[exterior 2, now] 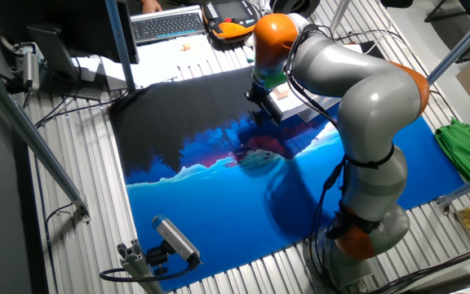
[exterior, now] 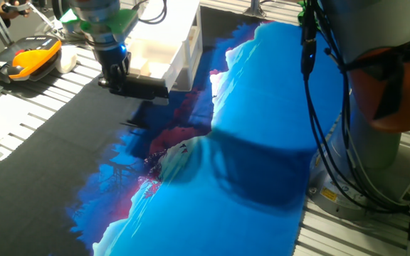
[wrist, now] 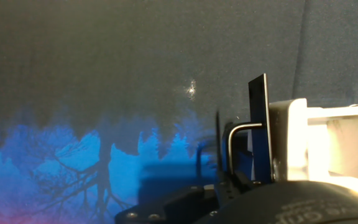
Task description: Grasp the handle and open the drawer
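From one fixed view, the tool (exterior: 116, 77) stood clamped on the black handle (exterior: 144, 87), a bar lying level across the front of the white drawer (exterior: 155, 60), which stood pulled out. From the other fixed view, the arm hid most of the drawer on the cloth-covered tabletop (exterior 2: 219, 212). In the hand view, the handle (wrist: 258, 124) ran upright, its lower end cut off.
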Tool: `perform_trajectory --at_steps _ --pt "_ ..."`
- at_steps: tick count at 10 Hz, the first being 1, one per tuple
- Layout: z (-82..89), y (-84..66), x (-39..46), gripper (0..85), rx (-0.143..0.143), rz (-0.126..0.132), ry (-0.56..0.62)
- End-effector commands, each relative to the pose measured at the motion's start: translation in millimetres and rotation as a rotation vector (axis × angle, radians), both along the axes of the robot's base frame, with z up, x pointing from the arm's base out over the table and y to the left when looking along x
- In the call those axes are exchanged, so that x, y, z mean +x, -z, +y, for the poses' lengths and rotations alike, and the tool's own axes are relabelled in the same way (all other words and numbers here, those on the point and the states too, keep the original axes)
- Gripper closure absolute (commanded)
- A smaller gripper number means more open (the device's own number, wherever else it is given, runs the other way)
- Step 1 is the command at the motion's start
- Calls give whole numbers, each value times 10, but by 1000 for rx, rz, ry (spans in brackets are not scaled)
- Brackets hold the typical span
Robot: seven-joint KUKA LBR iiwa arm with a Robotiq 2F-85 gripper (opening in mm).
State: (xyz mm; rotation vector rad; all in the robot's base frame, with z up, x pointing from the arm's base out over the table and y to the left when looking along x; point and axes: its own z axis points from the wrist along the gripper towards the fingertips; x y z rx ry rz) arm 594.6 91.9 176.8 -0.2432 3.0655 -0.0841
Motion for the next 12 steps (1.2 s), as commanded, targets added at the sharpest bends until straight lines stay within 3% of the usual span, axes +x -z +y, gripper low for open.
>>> perform_trajectory --at_steps 1,7,9,10,12 --pt "25 -3 -7 850 -8 0 1" --pt "45 17 -1 850 -47 2 -30" --pt "43 19 -1 850 -44 2 -19" --pt "43 21 0 680 -51 -3 3" --pt "43 22 -1 680 -67 -18 35"
